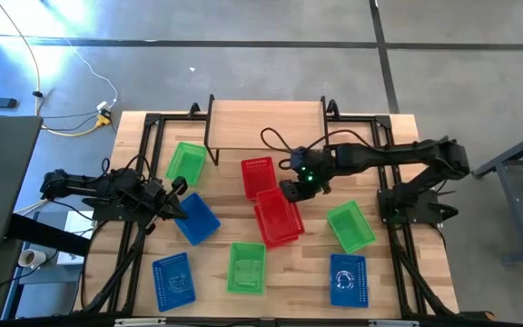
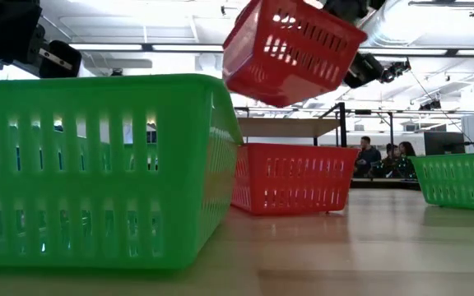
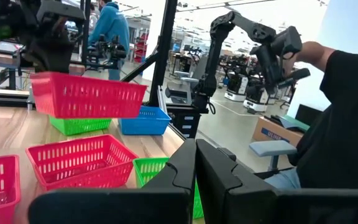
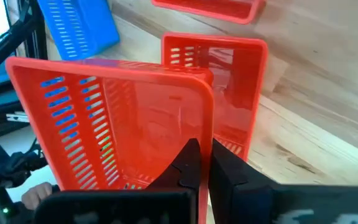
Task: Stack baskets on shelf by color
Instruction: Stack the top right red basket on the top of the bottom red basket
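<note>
My right gripper [image 1: 295,188] is shut on a red basket [image 1: 275,211], held tilted in the air over a second red basket [image 2: 295,178] that stands on the table. The lifted basket also shows in the low view [image 2: 290,49] and the left wrist view [image 3: 86,96]. A third red basket [image 1: 258,174] stands just in front of the shelf [image 1: 266,123], whose top is bare. My left gripper [image 1: 176,193] is shut and empty, beside a blue basket [image 1: 196,219] at the table's left. My right gripper pinches one wall of the red basket at its rim [image 4: 209,127], one finger inside and one outside. The fingers come from above, slanting in from the table's right. The basket is lifted clear and hangs tilted below the fingers, over the second red basket [image 4: 241,93].
Green baskets lie at the far left [image 1: 186,162], near middle [image 1: 246,266] and right [image 1: 350,225]. Blue baskets lie near left [image 1: 172,279] and near right [image 1: 349,279]. A person's sleeve [image 3: 344,124] shows beyond the table; people sit far behind [image 2: 385,156].
</note>
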You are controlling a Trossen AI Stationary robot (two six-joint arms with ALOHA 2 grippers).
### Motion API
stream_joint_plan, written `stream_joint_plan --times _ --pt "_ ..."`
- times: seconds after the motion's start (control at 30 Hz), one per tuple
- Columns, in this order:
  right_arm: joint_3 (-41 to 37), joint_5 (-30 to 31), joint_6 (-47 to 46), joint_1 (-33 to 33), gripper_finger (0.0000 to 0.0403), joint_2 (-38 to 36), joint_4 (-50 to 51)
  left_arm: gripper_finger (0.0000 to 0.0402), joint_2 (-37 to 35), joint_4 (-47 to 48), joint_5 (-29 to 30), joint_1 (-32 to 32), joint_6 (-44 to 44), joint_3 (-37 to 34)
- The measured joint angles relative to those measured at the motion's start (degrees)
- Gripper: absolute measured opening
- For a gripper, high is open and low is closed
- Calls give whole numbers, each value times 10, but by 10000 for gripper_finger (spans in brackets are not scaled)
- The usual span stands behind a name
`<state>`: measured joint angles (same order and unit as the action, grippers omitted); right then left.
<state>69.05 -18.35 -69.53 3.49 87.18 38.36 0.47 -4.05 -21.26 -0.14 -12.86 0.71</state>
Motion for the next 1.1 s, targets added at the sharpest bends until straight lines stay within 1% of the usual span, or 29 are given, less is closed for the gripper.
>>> stream_joint_plan --times 0.17,0.27,0.7,0.97,1.1 --pt "0 -3 -12 0 0 22 -19 1 0 0 0 0 0 0" --pt "0 9 -12 0 0 32 -25 1 0 0 0 0 0 0" --pt "0 16 8 0 0 74 -24 1 0 4 0 0 0 0" --pt "0 24 8 0 0 74 -5 1 0 4 0 0 0 0" --pt "0 38 6 -2 0 74 -4 1 0 4 0 0 0 0"
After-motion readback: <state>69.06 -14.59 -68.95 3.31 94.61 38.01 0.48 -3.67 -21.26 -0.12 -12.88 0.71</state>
